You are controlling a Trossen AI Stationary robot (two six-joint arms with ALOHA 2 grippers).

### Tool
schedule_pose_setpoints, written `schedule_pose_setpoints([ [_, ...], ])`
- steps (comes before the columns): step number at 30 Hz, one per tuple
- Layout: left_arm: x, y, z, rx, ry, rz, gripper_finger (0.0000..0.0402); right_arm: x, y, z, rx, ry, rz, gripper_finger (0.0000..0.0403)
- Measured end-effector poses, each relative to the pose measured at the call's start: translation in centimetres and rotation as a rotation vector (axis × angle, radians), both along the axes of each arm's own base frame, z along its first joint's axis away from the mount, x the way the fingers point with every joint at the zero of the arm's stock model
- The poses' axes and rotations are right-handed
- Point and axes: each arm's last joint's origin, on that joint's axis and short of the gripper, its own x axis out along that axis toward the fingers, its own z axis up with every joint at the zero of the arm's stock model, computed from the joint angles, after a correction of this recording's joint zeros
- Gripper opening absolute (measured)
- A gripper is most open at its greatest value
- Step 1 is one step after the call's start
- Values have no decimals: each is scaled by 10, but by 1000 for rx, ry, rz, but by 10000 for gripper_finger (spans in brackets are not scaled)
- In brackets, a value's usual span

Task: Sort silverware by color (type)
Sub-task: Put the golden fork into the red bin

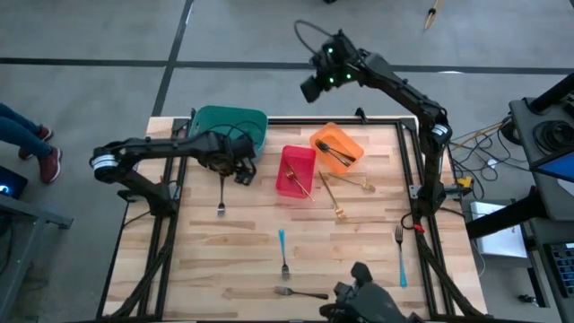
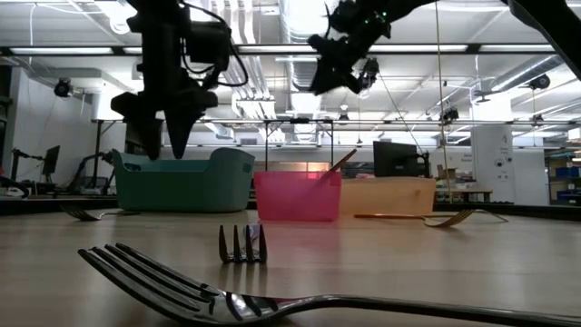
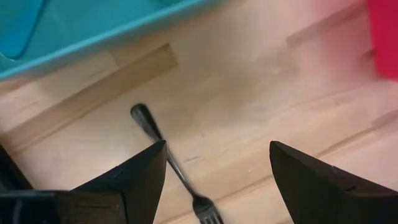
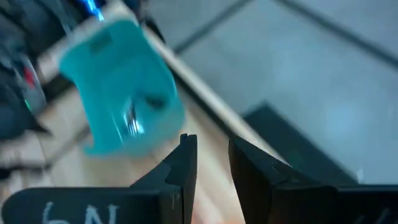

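The left end effector (image 1: 240, 169) hovers with its fingers spread wide above a dark fork (image 1: 221, 192) lying on the wooden counter (image 1: 242, 247) just beside the teal bin (image 1: 230, 125); in the left wrist view the fork (image 3: 171, 163) runs between the fingers, its tines cut off at the frame edge. The right end effector (image 1: 313, 87) hangs high beyond the counter's far edge, fingers a narrow gap apart and holding nothing visible. Gold forks (image 1: 337, 199) lie near the red bin (image 1: 295, 170) and orange bin (image 1: 337, 147); blue-handled forks (image 1: 282, 251) rest nearer the front. Cutlery is visible in the red and orange bins.
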Motion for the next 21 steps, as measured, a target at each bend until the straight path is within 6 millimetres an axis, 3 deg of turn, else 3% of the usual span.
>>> schedule_pose_setpoints([
  [9,-11,-14,-12,20,44,-8,263,7,-6,43,-142,-282,-47,82],
  [21,-11,-15,-28,61,-5,-4,263,13,-7,53,-218,-392,-41,78],
])
